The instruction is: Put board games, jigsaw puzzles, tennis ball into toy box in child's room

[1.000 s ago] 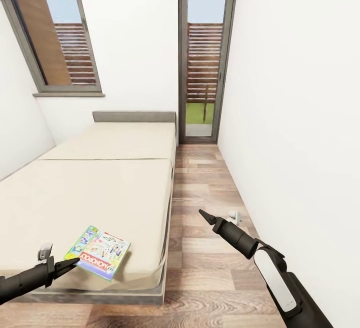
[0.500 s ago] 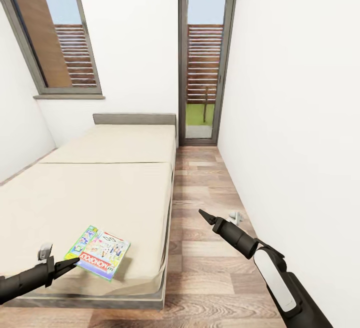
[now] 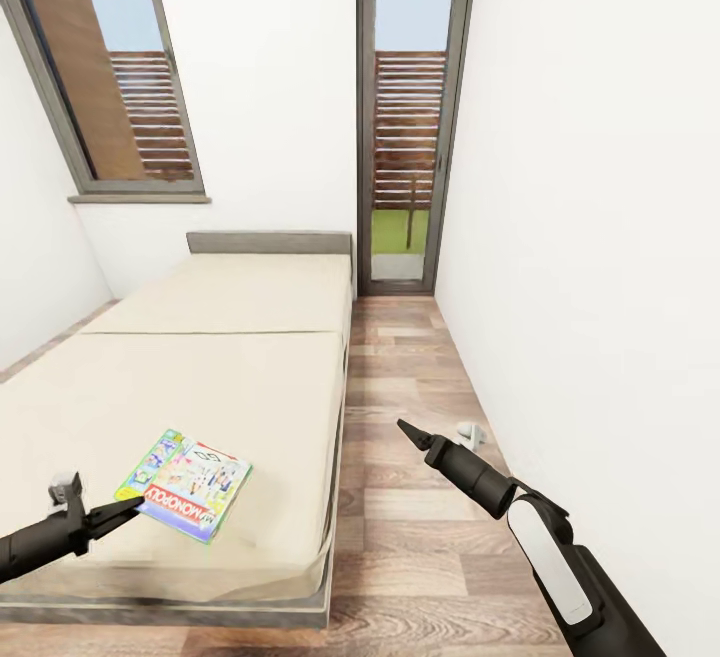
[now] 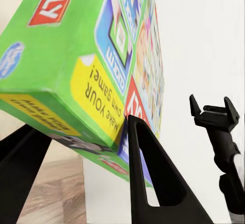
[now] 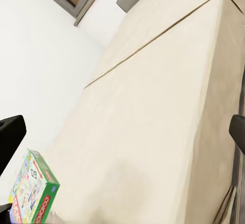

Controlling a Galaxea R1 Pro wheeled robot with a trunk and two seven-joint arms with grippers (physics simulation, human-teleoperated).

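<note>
Held in our left gripper above the near section of the beige mattress of the bed (image 3: 200,377), we see one board game (image 3: 185,485), a thin rectangular printed cardboard box with green edges and a red banner, close to the foot end, inward from the bed's side edge. The mattress is smooth and plain, split by one seam into two sections, with a grey headboard (image 3: 268,242) at the far end. Our left gripper (image 3: 120,511) meets the box at its near corner; in the left wrist view the two black tapered fingers (image 4: 153,183) stand apart on either side of the box's green edge and hold it. Our right gripper (image 3: 404,428) hangs over the wood-plank floor (image 3: 420,537), fingers spread wide in its wrist view. An open strip of floor runs between bed and white wall (image 3: 600,237), leading to one tall grey-framed window (image 3: 405,137); a second window (image 3: 110,77) sits above the bed.
</note>
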